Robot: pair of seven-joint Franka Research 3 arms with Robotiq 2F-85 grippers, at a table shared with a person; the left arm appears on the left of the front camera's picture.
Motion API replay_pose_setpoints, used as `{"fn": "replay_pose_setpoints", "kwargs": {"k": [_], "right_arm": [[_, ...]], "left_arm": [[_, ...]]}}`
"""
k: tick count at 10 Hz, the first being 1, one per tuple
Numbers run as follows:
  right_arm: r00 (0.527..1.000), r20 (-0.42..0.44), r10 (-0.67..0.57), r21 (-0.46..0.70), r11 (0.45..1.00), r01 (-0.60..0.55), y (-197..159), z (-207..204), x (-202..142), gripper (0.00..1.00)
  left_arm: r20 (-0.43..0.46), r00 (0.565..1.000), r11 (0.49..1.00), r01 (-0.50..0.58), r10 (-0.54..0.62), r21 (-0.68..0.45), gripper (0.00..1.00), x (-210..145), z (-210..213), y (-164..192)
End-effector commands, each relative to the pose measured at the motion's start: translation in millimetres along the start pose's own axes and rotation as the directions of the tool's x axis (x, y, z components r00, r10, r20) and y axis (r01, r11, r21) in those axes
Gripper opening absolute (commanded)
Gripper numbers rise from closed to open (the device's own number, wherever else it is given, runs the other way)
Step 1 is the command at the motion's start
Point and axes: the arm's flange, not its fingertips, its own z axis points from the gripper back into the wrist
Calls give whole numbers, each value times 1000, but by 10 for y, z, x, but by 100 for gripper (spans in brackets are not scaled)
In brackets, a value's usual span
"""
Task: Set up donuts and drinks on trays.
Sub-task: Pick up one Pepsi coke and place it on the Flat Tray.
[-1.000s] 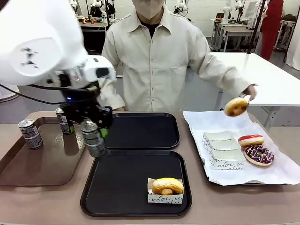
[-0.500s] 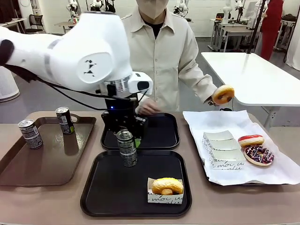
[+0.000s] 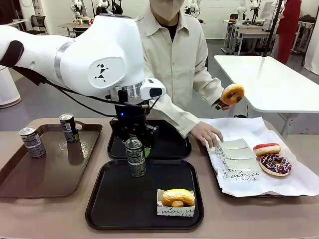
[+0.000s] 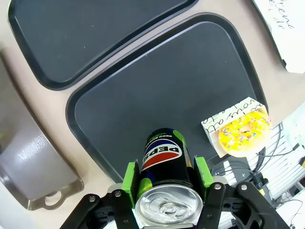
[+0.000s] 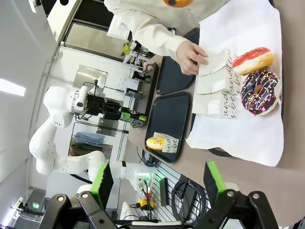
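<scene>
Your L arm reaches in from the left, wrist pointing straight down. The L gripper (image 3: 135,145) (image 4: 167,177) is clamped, green pads on both sides, on a can (image 3: 135,159) (image 4: 164,155) held upright over the near tray's (image 3: 117,201) far-left part; can't tell if it touches down. A yellow donut (image 3: 177,197) sits at that tray's near-right corner. The R gripper (image 5: 158,180) hangs w/ fingers wide apart, nothing between. Across the table, the person's raised hand (image 3: 221,103) lifts a 2nd donut (image 3: 232,93); the other hand (image 3: 206,134) rests by the paper holders (image 3: 237,155).
</scene>
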Motion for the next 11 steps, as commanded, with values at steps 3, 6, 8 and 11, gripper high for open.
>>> {"fn": "replay_pose_setpoints", "kwargs": {"k": [3,6,8,11], "right_arm": [[1000,19,17,23,1000,-17,-8,-2,30,100],[1000,19,17,23,1000,-17,-8,-2,30,100],[1000,19,17,23,1000,-17,-8,-2,30,100],[1000,19,17,23,1000,-17,-8,-2,30,100]], "left_arm": [[11,1000,1000,-5,5,-19,58,45,-90,150],[36,999,999,-31,31,-5,58,109,-280,357],[-4,999,999,-44,44,17,58,152,-592,485],[-21,999,999,-32,33,25,58,167,-715,497]]}}
